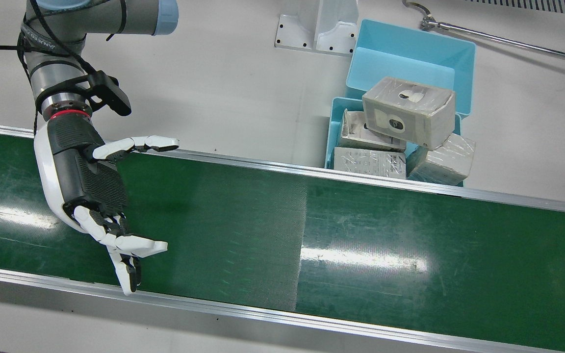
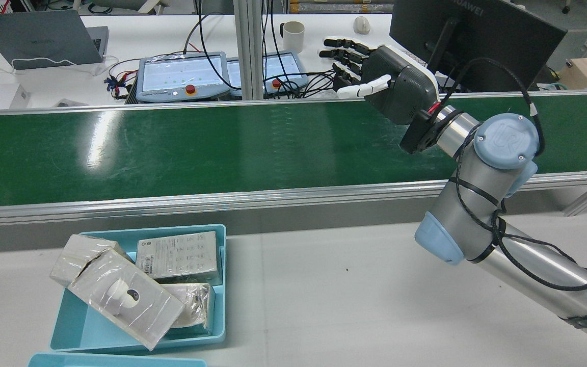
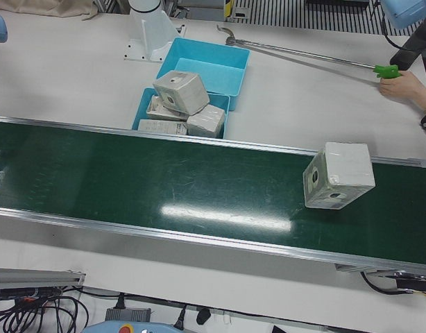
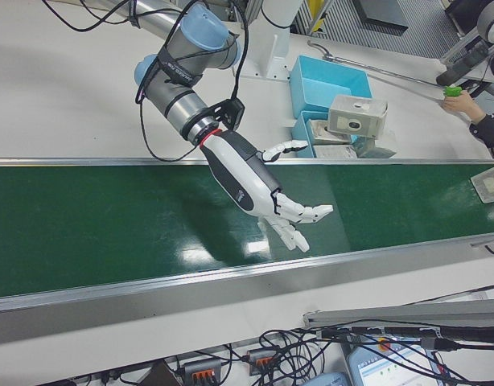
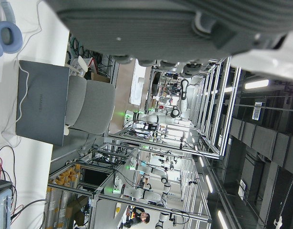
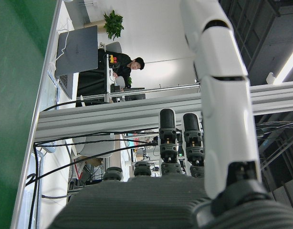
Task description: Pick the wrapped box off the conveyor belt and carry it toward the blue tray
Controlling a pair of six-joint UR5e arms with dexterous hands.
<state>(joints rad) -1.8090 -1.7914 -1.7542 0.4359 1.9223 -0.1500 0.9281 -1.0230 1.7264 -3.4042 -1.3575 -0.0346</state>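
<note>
The right hand (image 1: 97,196) is hovering over the conveyor belt (image 1: 361,235) with its fingers spread and its palm facing along the belt; it is holding nothing. The wrapped box (image 3: 338,175) is sitting on the belt well apart from that hand. It shows fully only in the left-front view, on the half before the left arm, and is just entering the right-front view at the edge. So the box is lying beyond the blue tray (image 1: 334,127) as seen from the right hand, down the belt's length on the side the open palm is facing. It looks roughly cubic, slightly skewed to the belt edges, with no clear long axis. The left hand (image 5: 184,28) is showing only as a palm edge in its own camera, but it is open and holding nothing; no station view shows it near the box. Judgement: the right hand is waiting for the belt to bring the box.
</note>
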